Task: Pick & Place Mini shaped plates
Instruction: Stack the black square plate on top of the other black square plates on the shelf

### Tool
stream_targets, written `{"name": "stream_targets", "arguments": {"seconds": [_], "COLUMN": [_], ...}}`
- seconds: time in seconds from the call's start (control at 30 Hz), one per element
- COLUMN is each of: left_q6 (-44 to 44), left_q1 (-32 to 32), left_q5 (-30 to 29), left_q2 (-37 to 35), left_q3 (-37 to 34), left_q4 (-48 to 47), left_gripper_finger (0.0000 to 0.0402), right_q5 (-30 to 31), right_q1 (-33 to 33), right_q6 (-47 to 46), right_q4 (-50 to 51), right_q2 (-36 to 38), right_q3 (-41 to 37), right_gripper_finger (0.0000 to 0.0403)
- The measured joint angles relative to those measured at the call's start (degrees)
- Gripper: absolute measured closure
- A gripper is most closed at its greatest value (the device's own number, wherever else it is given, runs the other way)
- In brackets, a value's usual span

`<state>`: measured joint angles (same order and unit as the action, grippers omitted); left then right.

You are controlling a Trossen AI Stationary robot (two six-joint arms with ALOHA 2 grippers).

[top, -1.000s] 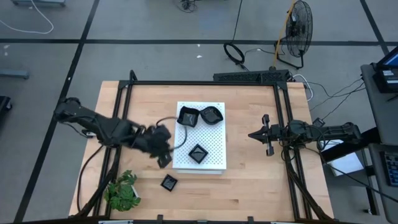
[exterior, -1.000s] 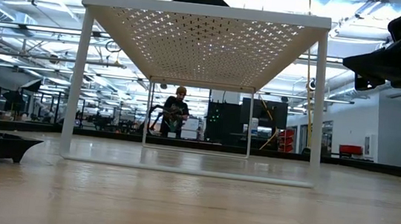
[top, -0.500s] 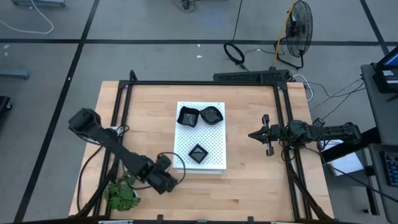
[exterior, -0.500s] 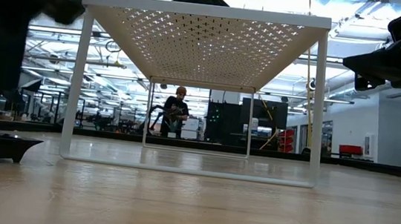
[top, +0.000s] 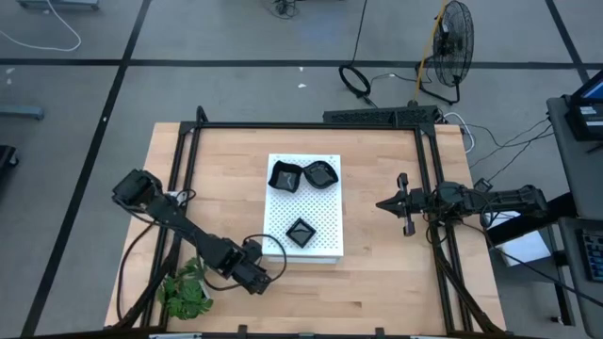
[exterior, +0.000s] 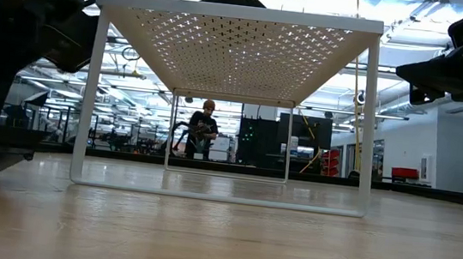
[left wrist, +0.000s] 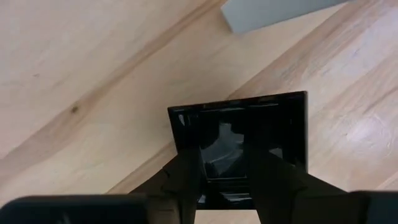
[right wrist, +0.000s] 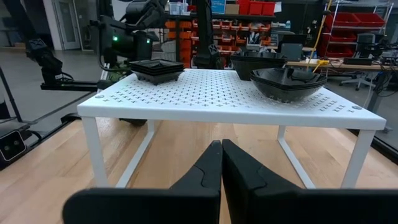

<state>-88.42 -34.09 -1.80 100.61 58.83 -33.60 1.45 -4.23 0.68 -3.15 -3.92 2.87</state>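
Observation:
A small square black plate (left wrist: 277, 127) with a raised rim lies flat on the wooden table near its front left. My left gripper (left wrist: 224, 163) stands open right over it, pointing down. In the high view my left gripper (top: 260, 279) hides this plate. Three stacks of black plates rest on the raised white perforated board (top: 320, 247): a square one (top: 285, 176), a rounded one (top: 321, 173) and a smaller square one (top: 300, 232). To the board's right my right gripper (top: 381, 202) hovers level, shut and holding nothing. My left gripper comes at the square plate from above. One finger (left wrist: 186, 171) stands over the plate's side rim and the other finger (left wrist: 267, 171) over its inside. I cannot tell whether either touches the plate, which lies flat on the table.
A green plant (top: 185, 290) stands at the table's near left corner, close beside my left arm. Black frame rails (top: 179, 188) run along the table's left, far and right edges. The board stands on thin white legs (exterior: 86, 97). A person (exterior: 206, 127) is far off in the room behind.
My left gripper has gone from beside the board's left edge toward the table's near edge and down, rolling its wrist. It now stands low over the square plate on the table. The plate has stayed where it was.

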Motion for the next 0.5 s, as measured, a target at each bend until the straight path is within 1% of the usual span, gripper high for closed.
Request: {"name": "stream_targets", "arguments": {"seconds": [0.13,0.33,0.5], "left_q6": [-0.77,-4.13,-7.50], "left_q1": [-0.15,-0.39,-0.73], "left_q5": [0.30,0.33,0.30], "left_q2": [-2.28,-6.07,-6.77], "left_q3": [-0.03,-0.03,-0.02], "left_q4": [-2.57,-9.39,-10.23], "left_gripper_finger": [0.0270,0.0270,0.0270], "right_q5": [0.00,0.00,0.00], "right_q1": [0.02,0.02,0.02], "right_q6": [-0.01,0.00,-0.01], "right_q4": [0.02,0.00,0.00], "right_q2": [0.00,0.00,0.00], "right_q3": [0.00,0.00,-0.01], "right_gripper_finger": [0.0403,0.0403,0.0403]}}
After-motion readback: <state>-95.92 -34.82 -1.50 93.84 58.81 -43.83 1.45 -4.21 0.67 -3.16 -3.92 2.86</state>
